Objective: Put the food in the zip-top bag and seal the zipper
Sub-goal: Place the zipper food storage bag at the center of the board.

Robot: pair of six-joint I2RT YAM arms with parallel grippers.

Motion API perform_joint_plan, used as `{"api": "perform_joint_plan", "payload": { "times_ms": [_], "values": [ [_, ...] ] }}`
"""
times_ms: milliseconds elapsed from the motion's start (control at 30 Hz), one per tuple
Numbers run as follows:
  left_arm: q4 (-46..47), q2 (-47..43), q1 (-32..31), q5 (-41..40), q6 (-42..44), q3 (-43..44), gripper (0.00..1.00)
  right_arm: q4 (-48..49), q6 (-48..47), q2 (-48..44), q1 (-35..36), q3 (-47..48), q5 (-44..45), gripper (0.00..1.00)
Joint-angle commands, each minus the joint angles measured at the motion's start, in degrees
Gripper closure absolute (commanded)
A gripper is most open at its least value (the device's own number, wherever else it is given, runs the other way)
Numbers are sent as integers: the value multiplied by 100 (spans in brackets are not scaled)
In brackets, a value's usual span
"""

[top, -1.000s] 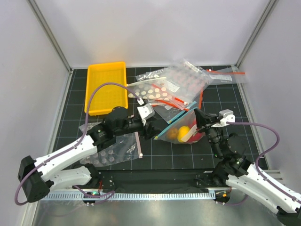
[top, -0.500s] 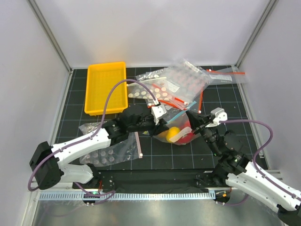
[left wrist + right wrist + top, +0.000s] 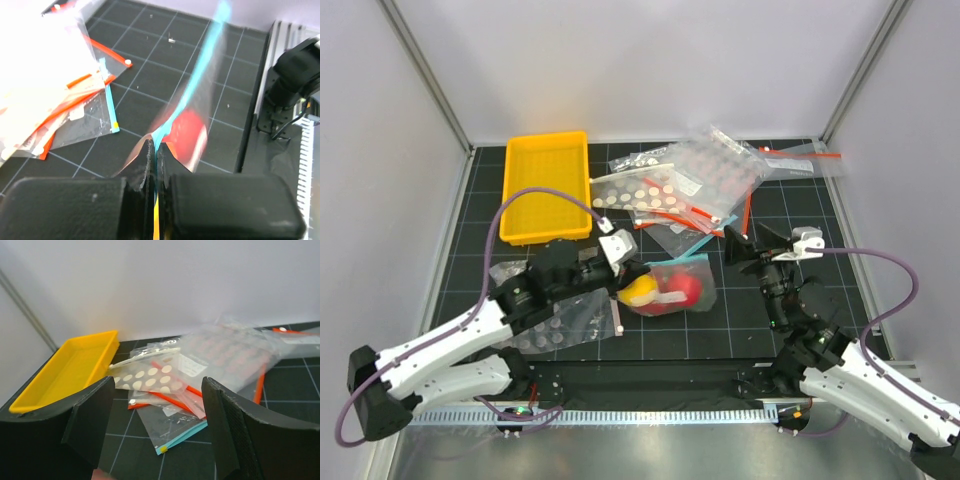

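The zip-top bag hangs from my left gripper above the middle of the table with a yellow lemon and a red ball inside. A pale pink piece shows between them. My left gripper is shut on the left end of the bag's light-blue zipper. In the left wrist view the zipper runs, blurred, up and away from the pinched jaws of the left gripper, with the red ball behind it. My right gripper stands open to the right of the bag, apart from it. In its own view the right gripper holds nothing.
A yellow tray sits at the back left. A pile of other bags with red-orange strips and white dots lies behind, including a second flat bag with a light-blue strip. A dotted bag lies under the left arm.
The right gripper opened, let go of the bag and drew back to the right. The left gripper shut on the zipper's left end and pulled left; the bag now hangs from it.
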Motion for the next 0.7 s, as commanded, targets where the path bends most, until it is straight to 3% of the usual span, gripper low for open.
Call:
{"api": "perform_joint_plan", "payload": {
  "times_ms": [0,433,533,667],
  "values": [
    [549,-499,-8,83,-204,-108,100,291,397,170,-4,199,1211,23],
    [172,-394,-16,146,-398,146,100,141,555,548,-4,313,1387,20],
    [40,-306,-16,-90,-346,164,100,150,599,680,-4,348,1422,17],
    [92,-78,-16,-1212,-214,172,100,-60,783,1004,-4,558,1378,7]
  ]
}}
